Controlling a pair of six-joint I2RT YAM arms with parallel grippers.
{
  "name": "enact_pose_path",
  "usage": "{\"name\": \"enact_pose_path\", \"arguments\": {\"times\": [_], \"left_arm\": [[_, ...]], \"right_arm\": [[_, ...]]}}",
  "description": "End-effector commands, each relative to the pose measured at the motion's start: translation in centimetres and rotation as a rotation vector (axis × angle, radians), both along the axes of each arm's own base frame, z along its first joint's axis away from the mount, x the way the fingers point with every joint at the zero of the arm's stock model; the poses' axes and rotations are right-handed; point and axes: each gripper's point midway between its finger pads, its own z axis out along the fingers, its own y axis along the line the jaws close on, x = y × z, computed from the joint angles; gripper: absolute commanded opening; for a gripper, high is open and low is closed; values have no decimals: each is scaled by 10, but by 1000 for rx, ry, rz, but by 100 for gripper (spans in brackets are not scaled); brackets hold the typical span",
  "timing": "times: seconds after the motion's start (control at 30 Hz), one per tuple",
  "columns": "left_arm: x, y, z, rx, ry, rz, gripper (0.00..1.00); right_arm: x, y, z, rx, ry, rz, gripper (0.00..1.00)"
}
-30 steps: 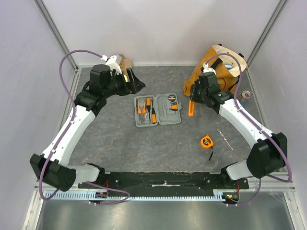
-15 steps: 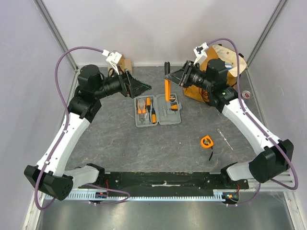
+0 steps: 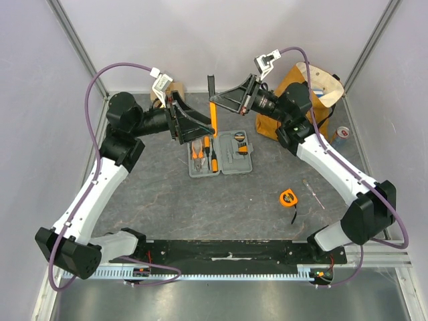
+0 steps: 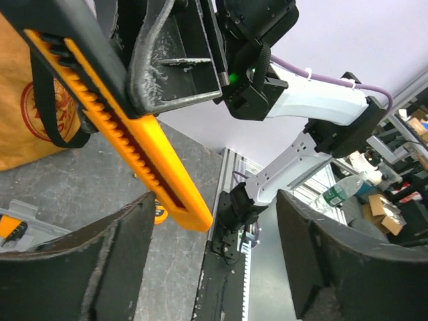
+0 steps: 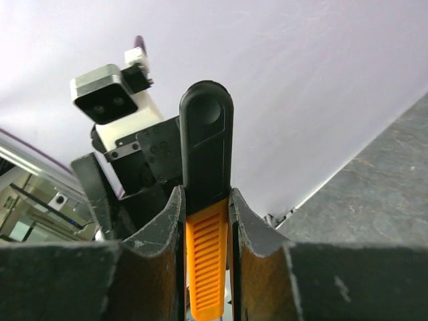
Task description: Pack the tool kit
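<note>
Grey tool kit (image 3: 227, 167) lies open and flat mid-table, small hand tools (image 3: 198, 151) seated in its left half.
Above its far edge the right gripper (image 3: 221, 101) clamps a long orange-and-black tool (image 3: 213, 115), held upright in the air. The left gripper (image 3: 200, 127), fingers spread wide and empty, faces it from the left. A tape measure (image 3: 288, 198) lies near right, a tote bag (image 3: 294, 93) far right.

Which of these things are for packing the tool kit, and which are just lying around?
For the job:
- grey case, lying open
- pliers and screwdrivers in its slots
- orange-and-black tool, held by the right gripper
- orange tape measure, probably

Just lying about:
- orange-brown tote bag
- cardboard box
</note>
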Motion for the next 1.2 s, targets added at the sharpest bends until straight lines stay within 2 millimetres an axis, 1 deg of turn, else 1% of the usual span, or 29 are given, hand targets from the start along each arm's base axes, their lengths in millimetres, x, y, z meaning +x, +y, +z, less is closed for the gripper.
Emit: {"name": "enact_pose_path", "arguments": {"times": [0.0,0.13,0.27,0.3,0.37,0.4,0.5,0.57,0.6,0.63,0.67,0.7,0.77,0.8,0.83,0.87,0.93,0.97,1.0,1.07,1.1,1.13,1.17], "left_arm": [[-2,-3,14,-35,-12,-29,75],[5,-5,11,-30,23,-22,65],[9,-7,7,-30,57,-19,63],[10,-7,7,-31,62,-16,61],[12,-7,8,-33,64,-9,52],[12,-6,10,-36,60,-5,45],[15,-5,10,-30,59,29,21],[21,-2,8,-15,58,83,6],[27,1,3,4,70,122,2],[32,3,-1,23,83,165,2],[37,6,-6,42,93,203,2],[46,10,-12,65,104,259,2],[58,16,-24,111,131,338,2],[65,21,-33,141,154,384,2],[71,24,-40,163,165,423,2],[77,27,-48,187,183,460,2],[88,31,-66,239,233,527,2],[93,32,-76,267,271,560,2],[97,33,-87,289,318,590,2],[104,30,-111,337,420,630,2],[108,26,-124,362,461,639,2],[110,19,-141,407,502,655,2],[111,14,-146,425,513,661,2]], "right_arm": [[-26,1,48,101,-113,90,12],[-31,5,46,118,-103,136,13],[-36,7,45,138,-100,159,13],[-36,7,45,137,-100,160,13],[-36,8,43,134,-100,160,13],[-36,8,42,131,-97,159,13],[-34,9,37,115,-88,148,14],[-31,9,31,89,-83,124,24],[-26,9,25,69,-71,99,37],[-21,8,21,42,-70,61,50],[-13,7,13,5,-48,13,60],[-4,3,2,-46,-44,-55,67],[9,-8,-5,-104,-43,-168,77],[15,-13,-10,-140,-35,-220,80],[23,-20,-15,-181,-24,-288,81],[31,-29,-24,-226,5,-359,82],[48,-52,-43,-320,69,-520,82],[51,-60,-55,-375,105,-558,82],[58,-73,-63,-415,133,-639,81],[61,-89,-79,-483,173,-716,79],[61,-95,-86,-508,187,-741,79],[60,-99,-92,-526,197,-753,79],[59,-102,-97,-539,204,-764,78]]}}
